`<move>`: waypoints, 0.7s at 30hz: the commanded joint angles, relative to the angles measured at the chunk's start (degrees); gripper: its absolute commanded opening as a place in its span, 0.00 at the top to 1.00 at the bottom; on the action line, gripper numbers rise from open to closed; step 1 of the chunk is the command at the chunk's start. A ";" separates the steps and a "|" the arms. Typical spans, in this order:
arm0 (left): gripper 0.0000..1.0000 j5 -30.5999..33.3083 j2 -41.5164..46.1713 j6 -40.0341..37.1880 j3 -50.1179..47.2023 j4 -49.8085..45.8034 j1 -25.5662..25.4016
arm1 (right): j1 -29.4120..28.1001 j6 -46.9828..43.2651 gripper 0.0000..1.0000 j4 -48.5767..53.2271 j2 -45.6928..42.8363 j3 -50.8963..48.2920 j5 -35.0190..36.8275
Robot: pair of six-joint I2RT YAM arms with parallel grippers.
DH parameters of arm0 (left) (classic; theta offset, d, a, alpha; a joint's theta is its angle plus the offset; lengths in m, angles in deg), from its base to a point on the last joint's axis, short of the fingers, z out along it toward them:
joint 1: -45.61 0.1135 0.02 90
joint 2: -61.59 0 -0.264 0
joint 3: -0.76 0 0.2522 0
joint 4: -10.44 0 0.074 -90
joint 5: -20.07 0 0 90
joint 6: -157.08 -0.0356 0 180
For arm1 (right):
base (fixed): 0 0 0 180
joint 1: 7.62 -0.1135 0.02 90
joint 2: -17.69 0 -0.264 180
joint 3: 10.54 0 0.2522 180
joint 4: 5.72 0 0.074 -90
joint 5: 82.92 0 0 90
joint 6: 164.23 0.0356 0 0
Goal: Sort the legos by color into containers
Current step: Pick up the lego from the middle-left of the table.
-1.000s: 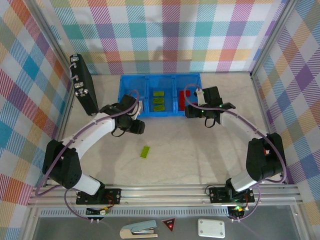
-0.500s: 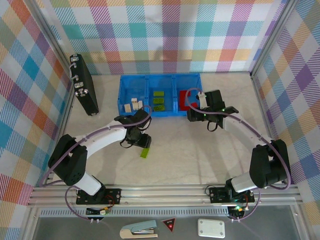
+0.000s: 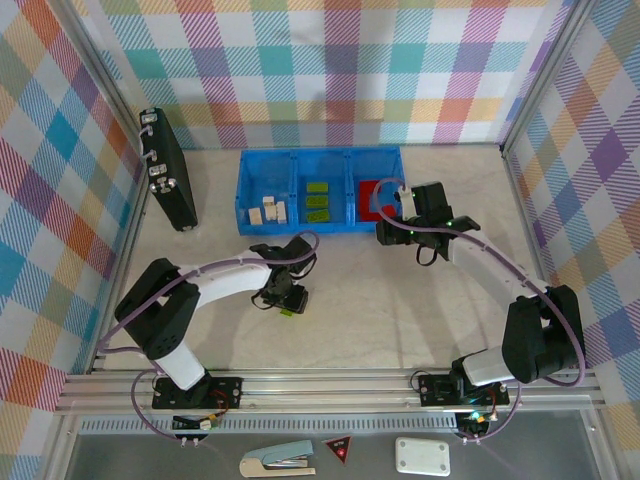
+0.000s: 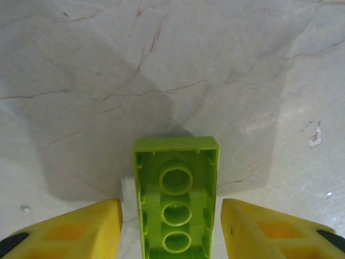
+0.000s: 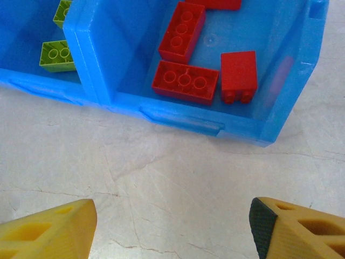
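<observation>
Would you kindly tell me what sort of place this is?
Probably a robotics lab test cell: plaid walls enclose a table, two arms are bolted to a metal rail, and a blue tray holds colour-sorted legos.

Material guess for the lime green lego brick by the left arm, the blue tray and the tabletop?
Lime green lego brick: moulded hard plastic, slightly glossy; its hollow underside with tubes shows. Blue three-compartment tray: smooth plastic, soft sheen on walls. Tabletop: pale, matte, marble-look veins; possibly a printed sheet.
</observation>
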 commanded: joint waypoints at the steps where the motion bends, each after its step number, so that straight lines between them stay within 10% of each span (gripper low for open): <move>1: 0.50 -0.07 -0.84 1.69 -0.88 1.30 -0.88 | -0.07 -0.60 0.24 0.96 -1.98 -0.87 0.13; 21: 0.65 1.37 0.22 2.44 -1.17 1.00 -1.63 | -0.07 -1.15 0.25 2.34 -3.28 -0.96 0.32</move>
